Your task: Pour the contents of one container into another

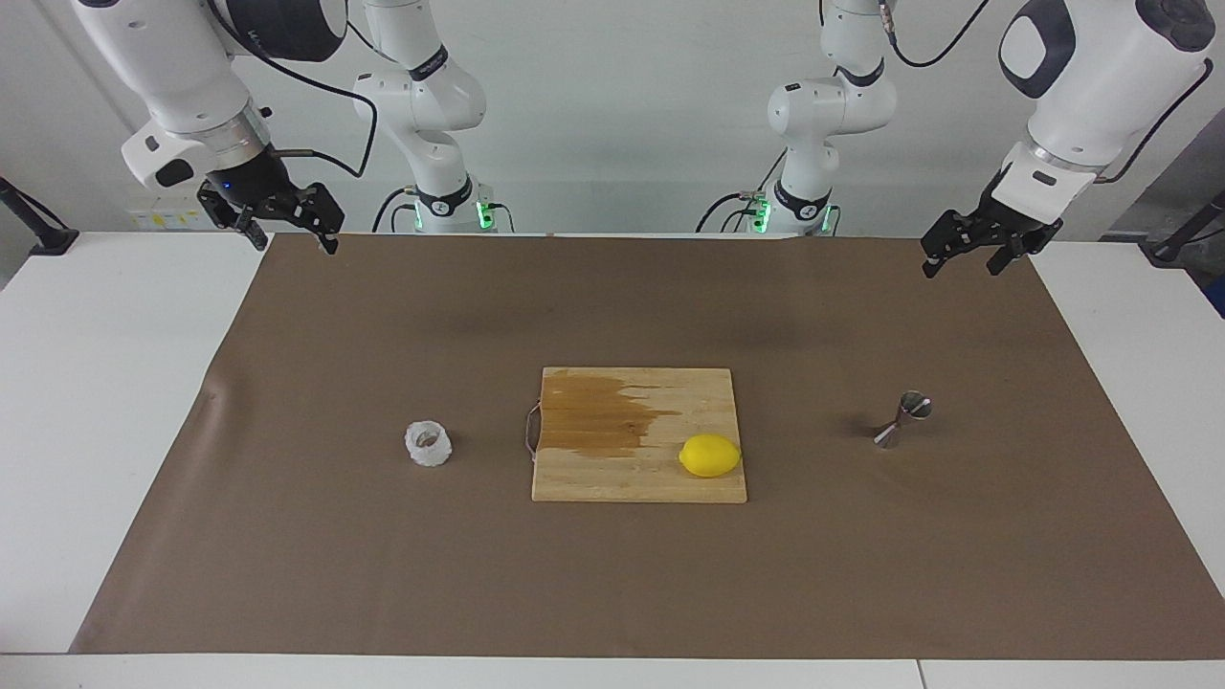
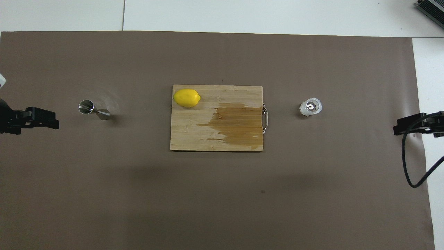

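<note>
The clear knobbly glass cup (image 1: 429, 444) stands upright on the brown mat toward the right arm's end of the table; it also shows in the overhead view (image 2: 310, 107). The steel hourglass jigger (image 1: 904, 419) stands on the mat toward the left arm's end, also seen in the overhead view (image 2: 93, 109). My right gripper (image 1: 297, 244) hangs open and empty in the air over the middle of the mat's right edge, well apart from the cup; overhead it is at the edge (image 2: 402, 126). My left gripper (image 1: 961, 270) hangs open and empty over the middle of the mat's left end.
A wooden cutting board (image 1: 612, 478) (image 2: 194, 139) with a dark wet patch and a metal handle lies mid-table between cup and jigger. A yellow lemon (image 1: 710, 455) lies on it toward the jigger (image 2: 186, 98). The brown mat (image 1: 612, 593) covers most of the white table.
</note>
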You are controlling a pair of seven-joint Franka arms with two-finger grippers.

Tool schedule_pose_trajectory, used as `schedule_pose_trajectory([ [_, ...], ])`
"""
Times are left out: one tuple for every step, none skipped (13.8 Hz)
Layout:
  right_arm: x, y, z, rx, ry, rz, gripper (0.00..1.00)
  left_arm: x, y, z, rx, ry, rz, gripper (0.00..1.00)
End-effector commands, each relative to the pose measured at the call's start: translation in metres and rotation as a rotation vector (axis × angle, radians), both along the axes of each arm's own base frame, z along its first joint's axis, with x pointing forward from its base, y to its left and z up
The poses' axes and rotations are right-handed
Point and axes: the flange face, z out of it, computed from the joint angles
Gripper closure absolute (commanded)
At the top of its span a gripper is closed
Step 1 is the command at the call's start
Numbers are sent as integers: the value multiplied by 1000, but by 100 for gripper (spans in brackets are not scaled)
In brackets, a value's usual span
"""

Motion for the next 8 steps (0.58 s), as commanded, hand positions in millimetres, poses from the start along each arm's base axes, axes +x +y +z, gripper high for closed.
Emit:
schedule_pose_trajectory([
  [-1, -1, 3, 18, -5, -18, 0, -7, 9, -22, -10, -16, 203, 0],
  [-1, -1, 3, 18, -5, -18, 0, -6, 14, -31, -24, -18, 292, 0],
  [-1, -1, 3, 18, -5, -18, 0, -7, 18, -40, -42, -16, 384, 0],
  [-1, -1, 3, 18, -5, -18, 0, -9, 25, -48, -46, -1, 475, 0],
  [-1, -1, 2, 18, -3, -18, 0, -12, 25, -54, -54, 10, 571, 0],
  [-1, -1, 3, 18, -5, -18, 0, -12, 27, -60, -97, 25, 703, 0],
  [-1, -1, 2, 18, -3, -18, 0, -12, 34, -66, -146, 45, 851, 0],
  [-1, -1, 3, 18, -5, -18, 0, -12, 35, -71, -185, 63, 961, 0],
])
